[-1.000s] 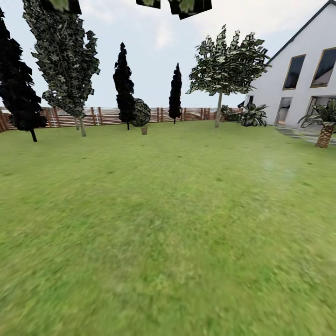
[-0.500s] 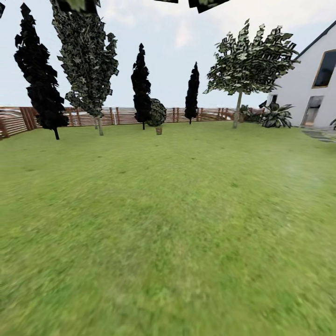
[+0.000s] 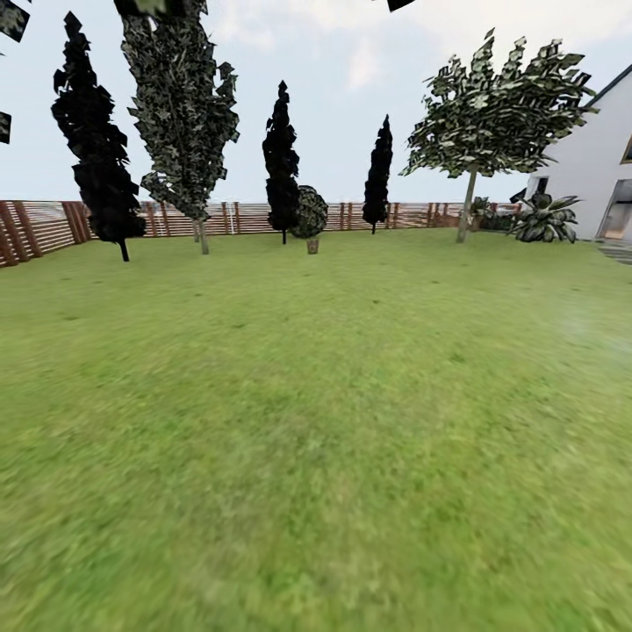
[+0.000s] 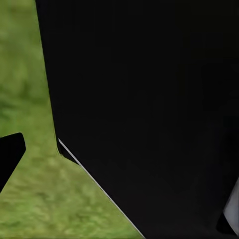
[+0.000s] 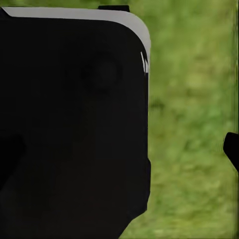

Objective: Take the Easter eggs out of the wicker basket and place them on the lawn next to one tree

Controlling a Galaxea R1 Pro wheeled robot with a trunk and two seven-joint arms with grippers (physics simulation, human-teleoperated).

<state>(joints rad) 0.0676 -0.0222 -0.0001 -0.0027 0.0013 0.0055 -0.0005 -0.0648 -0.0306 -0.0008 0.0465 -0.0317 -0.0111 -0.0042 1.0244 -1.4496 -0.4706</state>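
The lawn point(image 3: 316, 395) spreads wide and flat ahead of me in the head view. At its far right stands a tree point(image 3: 478, 110) with a pale trunk and a grey-green canopy. A taller tree of the same kind point(image 3: 180, 105) rises second from the left. The wicker basket and the three Easter eggs are out of view. In the left wrist view a black fingertip point(image 4: 10, 154) pokes over grass beside a big black body. The right wrist view has a black fingertip point(image 5: 231, 149) at the grass edge. Neither view lets me see how the fingers stand.
A brown slat fence point(image 3: 44, 228) rings the garden at the back. Near-black thin trees point(image 3: 98, 149) point(image 3: 281, 158) point(image 3: 379, 171) and a round bush point(image 3: 309, 213) stand before it. A white house point(image 3: 597, 167) and a spiky plant point(image 3: 544, 219) are at the right.
The camera has swung left: trees, fence and house have all slid to the right in the picture, and most of the house has left the frame. More fence shows at the left.
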